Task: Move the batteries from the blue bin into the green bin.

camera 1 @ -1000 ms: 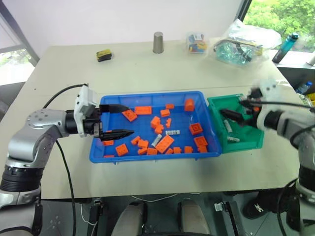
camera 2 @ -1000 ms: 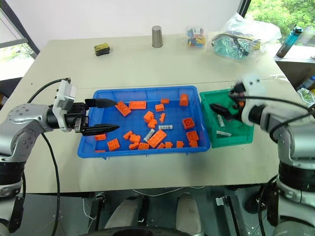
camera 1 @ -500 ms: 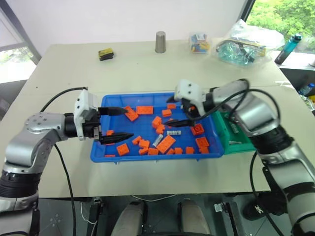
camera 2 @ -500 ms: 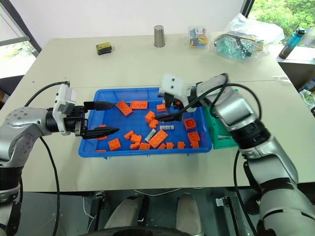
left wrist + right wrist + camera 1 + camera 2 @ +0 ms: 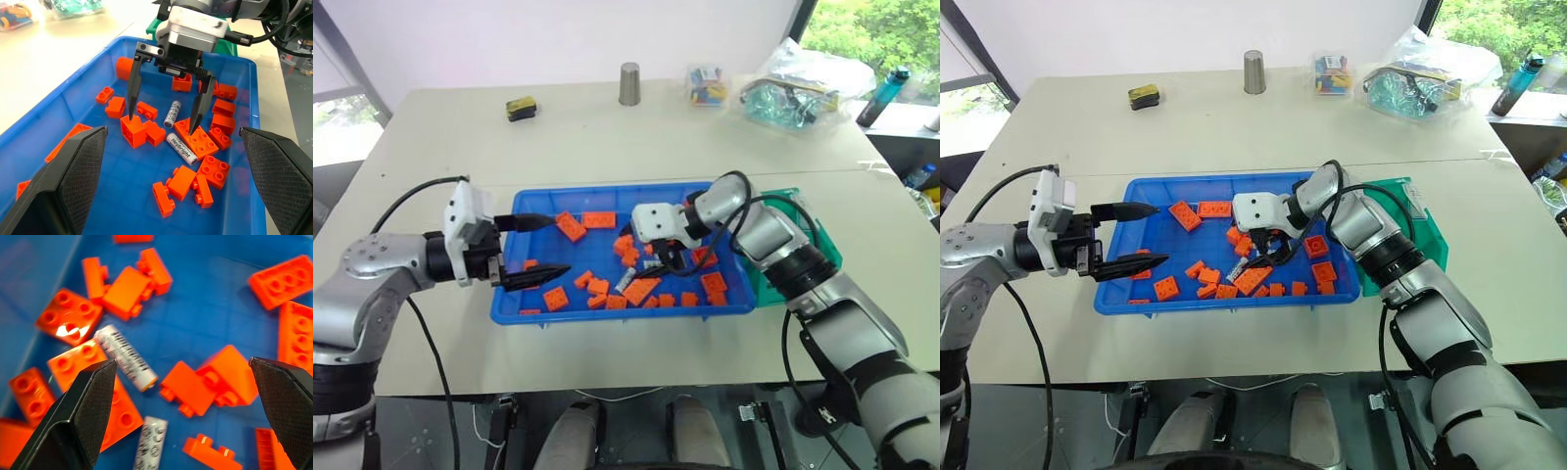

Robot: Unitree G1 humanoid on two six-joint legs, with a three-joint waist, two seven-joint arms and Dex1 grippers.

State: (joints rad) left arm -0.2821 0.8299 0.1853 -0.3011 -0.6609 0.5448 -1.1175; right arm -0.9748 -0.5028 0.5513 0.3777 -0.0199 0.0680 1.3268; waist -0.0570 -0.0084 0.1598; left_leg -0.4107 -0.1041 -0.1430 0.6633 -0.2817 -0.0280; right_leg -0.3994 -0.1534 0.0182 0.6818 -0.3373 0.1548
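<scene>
Pick step: right gripper (image 5: 166,105) spread wide, empty, over batteries (image 5: 172,113) mid-frame in blue bin (image 5: 607,311). Next: lower, pinch one, carry right to green bin (image 5: 824,252). Left gripper (image 5: 536,250) apart, idle.

two head cameras are looking down over the table (image 5: 607,127); both wrist cameras are peering closely into the same blue bin (image 5: 63,122).

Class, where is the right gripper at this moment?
In the left wrist view, the right gripper hangs jaws open inside the blue bin, above two batteries among orange bricks, toward the bin's green-bin end.
</scene>
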